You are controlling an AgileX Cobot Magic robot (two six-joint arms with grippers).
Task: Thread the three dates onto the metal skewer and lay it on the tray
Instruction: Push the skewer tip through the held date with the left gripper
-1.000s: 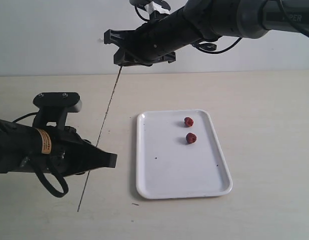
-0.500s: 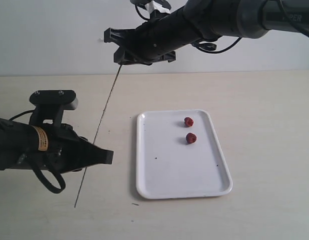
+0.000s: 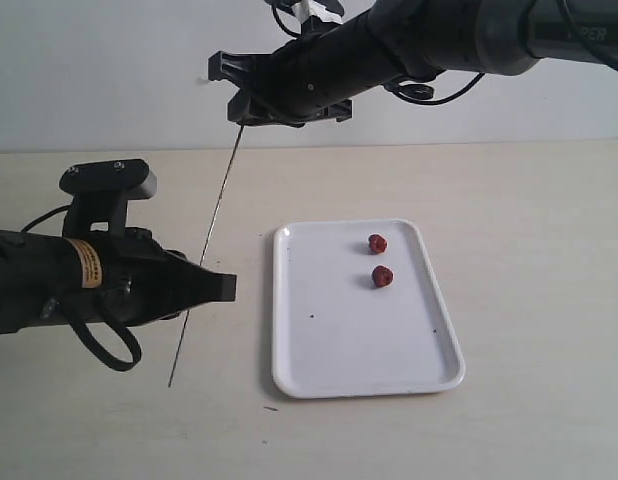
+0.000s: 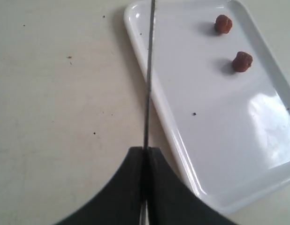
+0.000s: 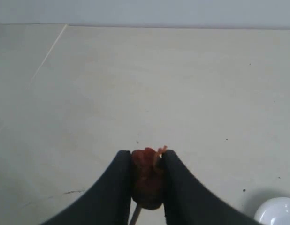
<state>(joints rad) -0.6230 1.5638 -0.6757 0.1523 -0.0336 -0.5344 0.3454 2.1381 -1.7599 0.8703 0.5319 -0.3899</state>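
My left gripper (image 4: pixel 146 149) is shut on the thin metal skewer (image 3: pixel 211 235), which slants up across the table from lower left to my right gripper (image 3: pixel 239 118) high at the back. The skewer (image 4: pixel 148 70) crosses over the tray's long edge in the left wrist view. My right gripper (image 5: pixel 147 157) is shut on one dark red date (image 5: pixel 147 180), and the skewer tip (image 5: pixel 135 216) pokes out under it. Two more dates (image 3: pixel 377 243) (image 3: pixel 383 276) lie on the far half of the white tray (image 3: pixel 319 350), also seen as dates (image 4: pixel 223 24) (image 4: pixel 242 61) on the tray (image 4: pixel 196 140).
The tray sits right of centre on the beige table (image 3: pixel 549 200). A pale wall (image 3: pixel 89 70) rises behind the table's far edge. My left arm's black body (image 3: pixel 79 285) hovers low over the table's left side.
My left gripper has shifted a little right and up with the skewer, so the rod's lower end swung right. The right gripper with its date has barely moved.
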